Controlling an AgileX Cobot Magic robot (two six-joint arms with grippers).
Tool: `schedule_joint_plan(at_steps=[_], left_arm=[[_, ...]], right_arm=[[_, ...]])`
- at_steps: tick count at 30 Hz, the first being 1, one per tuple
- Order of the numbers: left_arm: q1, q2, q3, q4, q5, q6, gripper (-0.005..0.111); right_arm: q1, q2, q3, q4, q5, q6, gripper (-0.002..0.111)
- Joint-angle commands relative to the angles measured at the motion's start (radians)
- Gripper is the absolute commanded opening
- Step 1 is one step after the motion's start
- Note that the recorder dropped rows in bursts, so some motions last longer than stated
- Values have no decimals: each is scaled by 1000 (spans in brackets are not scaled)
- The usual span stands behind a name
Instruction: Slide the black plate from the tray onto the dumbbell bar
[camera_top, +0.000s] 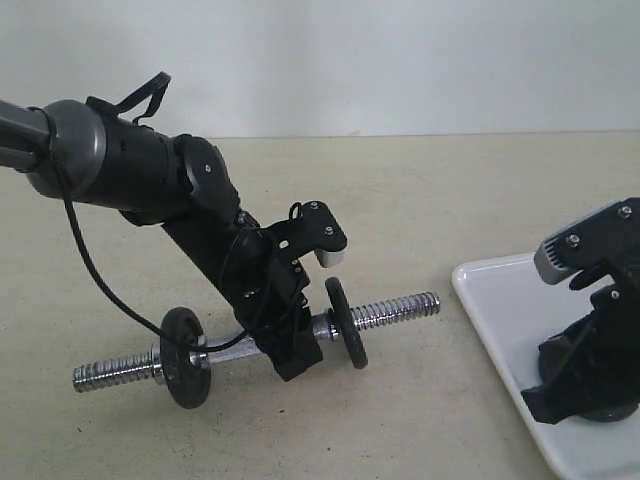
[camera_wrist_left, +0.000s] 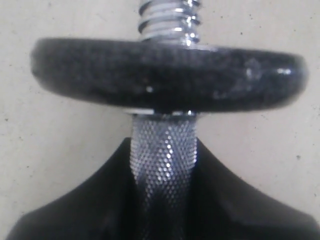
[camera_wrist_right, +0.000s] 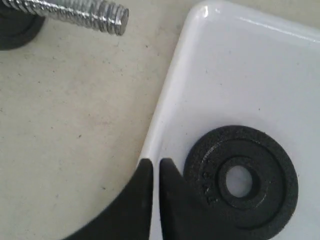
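Plate (camera_wrist_right: 270, 182) in tray (camera_wrist_right: 240, 75), beside right fingers (camera_wrist_right: 137, 200)

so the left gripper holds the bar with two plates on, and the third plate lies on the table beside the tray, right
No: the right wrist view shows the black plate lying inside the tray, not on the table. The rest holds: the left gripper holds the dumbbell bar, two plates on it.
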Motion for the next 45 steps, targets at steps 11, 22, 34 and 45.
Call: schedule_joint_plan(at_steps=[11,22,34,45], left_arm=[[0,33,23,23,36,-13,9],[0,33,23,23,36,-13,9],[0,33,23,25,36,-10,9],[0,33,23,29,36,-10,9]], right_arm=[[2,138,-75,-349,49,355,100],[2,273,-136,-762,190,856,100],[2,438,-235,-680,239,839,100],[-167,460,-275,-310,225,460,100]])
